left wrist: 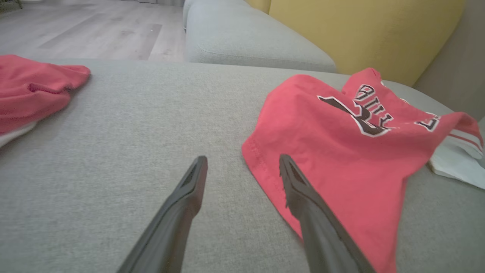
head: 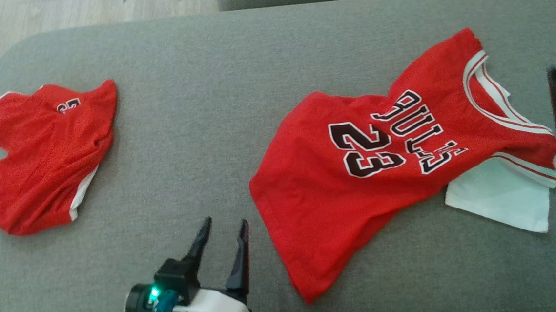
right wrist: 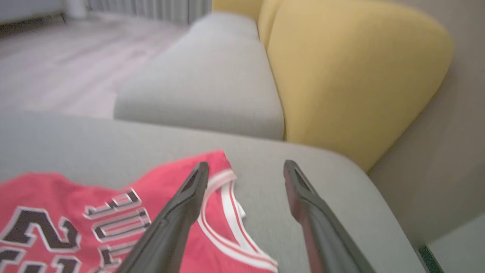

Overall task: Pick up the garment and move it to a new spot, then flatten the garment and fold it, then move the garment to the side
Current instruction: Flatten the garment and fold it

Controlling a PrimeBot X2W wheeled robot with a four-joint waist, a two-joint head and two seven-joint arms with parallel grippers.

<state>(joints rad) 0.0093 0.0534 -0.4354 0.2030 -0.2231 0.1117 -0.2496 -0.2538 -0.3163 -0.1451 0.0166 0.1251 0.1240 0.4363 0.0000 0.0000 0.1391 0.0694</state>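
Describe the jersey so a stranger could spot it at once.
On the grey cushion, look to the right half. The jersey lies spread there, red with BULLS 23 across it and a white-trimmed neck, unlike the crumpled red shorts at the left.

place: home living room | cues: grey sofa, yellow cushion, wood floor

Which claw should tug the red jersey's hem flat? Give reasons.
Left. The open left claw sits beside the hem of the red number-23 fabric jersey; the right claw hovers at its white-trimmed collar.
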